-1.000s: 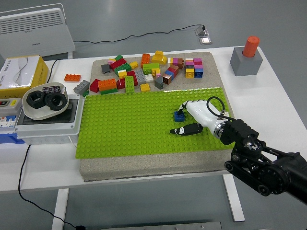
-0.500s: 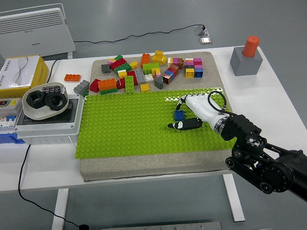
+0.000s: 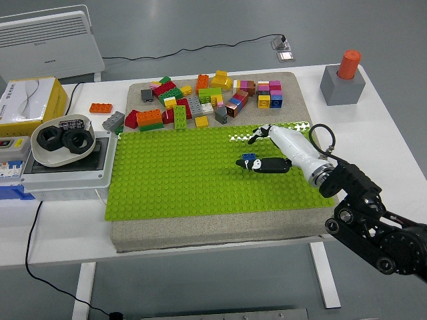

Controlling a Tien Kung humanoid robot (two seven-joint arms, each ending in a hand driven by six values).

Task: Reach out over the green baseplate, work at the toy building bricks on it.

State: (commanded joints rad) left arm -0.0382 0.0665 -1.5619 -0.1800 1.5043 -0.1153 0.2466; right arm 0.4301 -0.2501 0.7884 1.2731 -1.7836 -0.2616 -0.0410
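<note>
The green baseplate (image 3: pixel 180 173) lies on a tan mat in the middle of the table. A single small blue brick (image 3: pixel 249 158) sits on it, right of centre. My right hand (image 3: pixel 249 151), white with black fingers, reaches in from the right over the plate. Its fingers are spread and hold nothing. The black thumb (image 3: pixel 263 165) hovers above the brick and hides part of it. The other fingertips (image 3: pixel 255 137) hover behind the brick, apart from it. The left arm is out of view.
Several loose coloured bricks (image 3: pixel 200 100) lie on the mat behind the plate. An orange brick (image 3: pixel 101 108) and a grey brick (image 3: pixel 113 121) lie to the left. A grey box with a bowl of black rings (image 3: pixel 61 138) stands at left. A grey block with an orange cylinder (image 3: pixel 342 81) stands at back right.
My right hand has risen, and its upper fingers have lifted off the blue brick. The brick has stayed in place.
</note>
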